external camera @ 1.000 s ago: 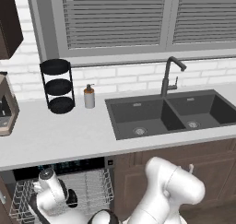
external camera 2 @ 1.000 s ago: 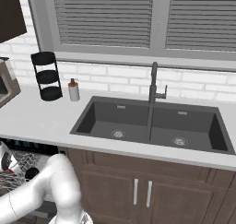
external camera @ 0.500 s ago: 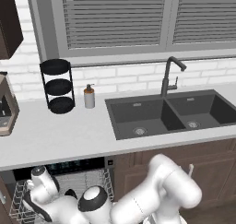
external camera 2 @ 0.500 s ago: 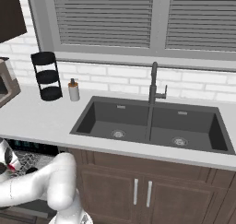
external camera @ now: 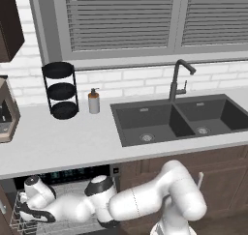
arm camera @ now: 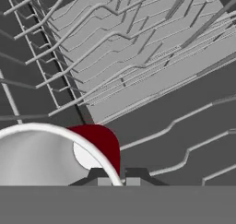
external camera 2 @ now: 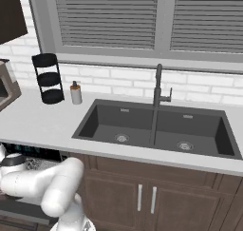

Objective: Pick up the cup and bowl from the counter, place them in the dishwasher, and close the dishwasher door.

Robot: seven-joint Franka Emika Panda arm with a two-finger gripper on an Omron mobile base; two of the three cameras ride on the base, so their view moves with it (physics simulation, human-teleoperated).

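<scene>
My gripper is shut on the red cup, its white rim arching across the lower left of the hand view. The cup hangs just above the white wire rack of the dishwasher. In the left base view the arm reaches down under the counter, and the gripper sits low inside the rack, below the black control strip. The black bowl is out of view. I cannot make out the dishwasher door.
On the counter stand a black three-tier stand, a grey soap dispenser and a coffee machine at the far left. The dark double sink with its tap lies to the right. Brown cabinet doors sit below it.
The hand has edged left and lower over the rack with the cup, and the forearm has risen and stretched out more level across the dishwasher opening.
</scene>
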